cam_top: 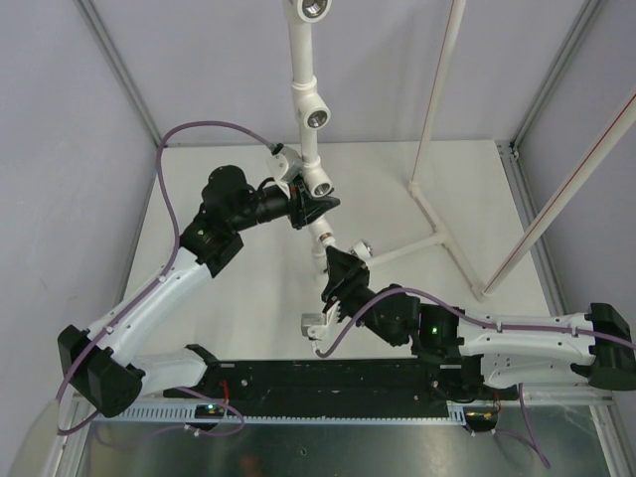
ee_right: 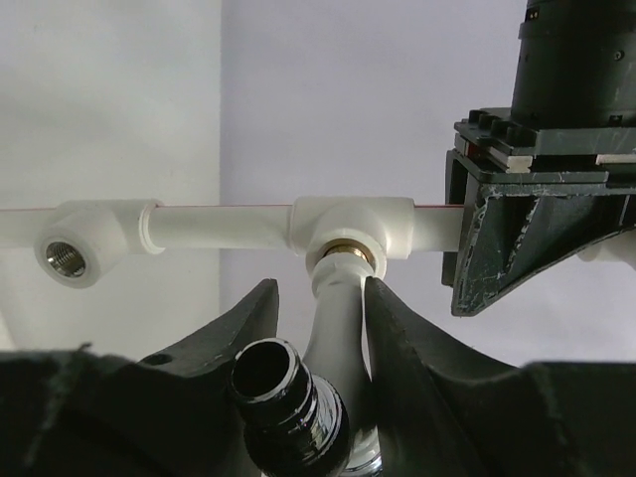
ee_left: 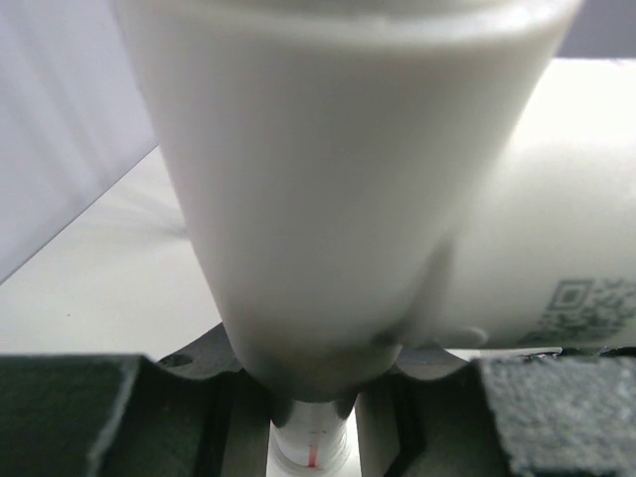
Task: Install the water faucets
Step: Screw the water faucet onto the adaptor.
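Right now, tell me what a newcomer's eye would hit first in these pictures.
The tall white pipe frame at the middle of the table stands out first, its open tee sockets facing the top camera. The left jaws clamp the pipe between two tees. The right jaws straddle a faucet whose brass end meets the nearest tee.

White faucet (ee_right: 336, 318), brass thread (ee_right: 347, 251), white pipe (ee_right: 219, 227)

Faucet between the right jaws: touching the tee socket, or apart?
Touching. The right wrist view shows the faucet with its brass threaded end seated in the hole of the tee socket, with no gap between brass and white rim.
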Tool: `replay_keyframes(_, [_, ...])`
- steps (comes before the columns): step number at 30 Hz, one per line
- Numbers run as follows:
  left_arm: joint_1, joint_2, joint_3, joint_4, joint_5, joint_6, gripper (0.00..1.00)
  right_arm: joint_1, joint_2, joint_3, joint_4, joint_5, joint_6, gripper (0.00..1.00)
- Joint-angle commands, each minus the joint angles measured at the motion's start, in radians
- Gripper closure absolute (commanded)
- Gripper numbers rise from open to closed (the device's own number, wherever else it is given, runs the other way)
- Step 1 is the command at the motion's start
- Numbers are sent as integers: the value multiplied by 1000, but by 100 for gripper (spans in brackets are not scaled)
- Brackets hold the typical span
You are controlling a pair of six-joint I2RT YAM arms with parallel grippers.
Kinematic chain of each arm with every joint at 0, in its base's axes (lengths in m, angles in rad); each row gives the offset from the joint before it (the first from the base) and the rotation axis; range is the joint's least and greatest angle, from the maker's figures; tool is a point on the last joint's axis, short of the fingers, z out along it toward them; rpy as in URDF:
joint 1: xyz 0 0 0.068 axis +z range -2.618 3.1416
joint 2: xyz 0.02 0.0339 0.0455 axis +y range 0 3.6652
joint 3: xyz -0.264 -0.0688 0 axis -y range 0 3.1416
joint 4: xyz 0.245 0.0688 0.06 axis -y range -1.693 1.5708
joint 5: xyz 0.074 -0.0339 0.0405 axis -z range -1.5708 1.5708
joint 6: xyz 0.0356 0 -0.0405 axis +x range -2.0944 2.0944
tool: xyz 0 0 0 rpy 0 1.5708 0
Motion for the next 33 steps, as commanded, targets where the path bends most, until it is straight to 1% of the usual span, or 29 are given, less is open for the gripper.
replay_keyframes(1, [-36,-16,-24,-71,53,-85,100,-24,-17,2,188,82,462,100])
replay_keyframes(4, [-37,-18,-25,-70,55,-83,100,-37,-28,-6,233,76,536,100])
replay_keyframes(9, [-36,-21,-26,-71,56,-82,100,-73,-62,-31,304,53,720,100])
replay_keyframes(15, [-38,-21,-26,-71,51,-85,100,-94,-73,-74,414,85,913,100])
replay_keyframes(25, [-37,-27,-30,-71,48,-80,100,-157,-106,-157,554,157,1287,100])
replay_keyframes(33, [-37,-28,-30,-71,51,-80,100,-192,-135,-200,557,196,1534,100])
